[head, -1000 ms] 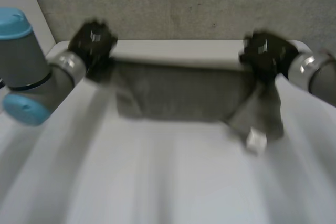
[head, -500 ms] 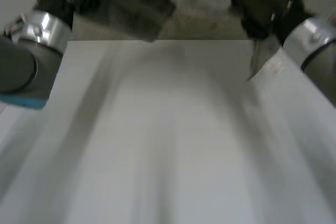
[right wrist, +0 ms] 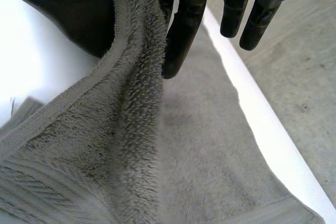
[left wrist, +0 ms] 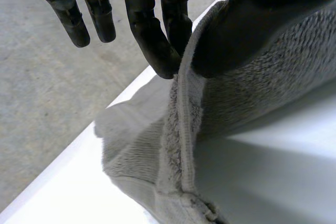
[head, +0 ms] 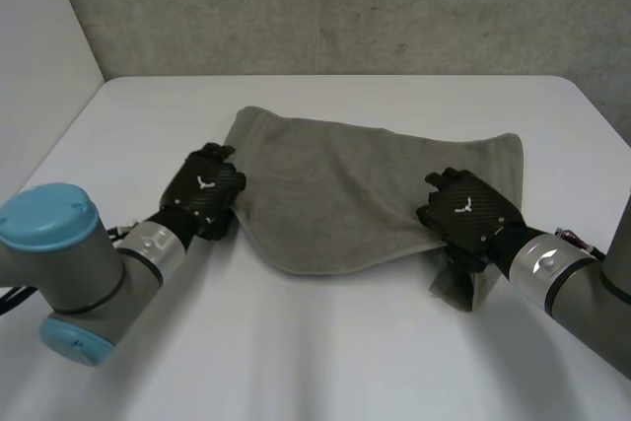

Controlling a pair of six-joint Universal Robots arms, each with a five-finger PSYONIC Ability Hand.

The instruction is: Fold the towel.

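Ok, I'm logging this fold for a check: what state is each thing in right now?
Towel: spread on the table, rumpled, pinched at both sides.
Left robot hand: shut on the towel's left edge.
Right robot hand: shut on the towel's right edge.

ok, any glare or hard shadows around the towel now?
Head view: even light, no glare on the table, faint shadow under the near edge of the towel. Left wrist view: the lifted towel darkens the table beneath it. Right wrist view: bare table glares white.

right arm point(head: 592, 295): cut by frame edge | towel point(head: 345, 189): near corner partly hidden under right hand point(head: 467, 212)
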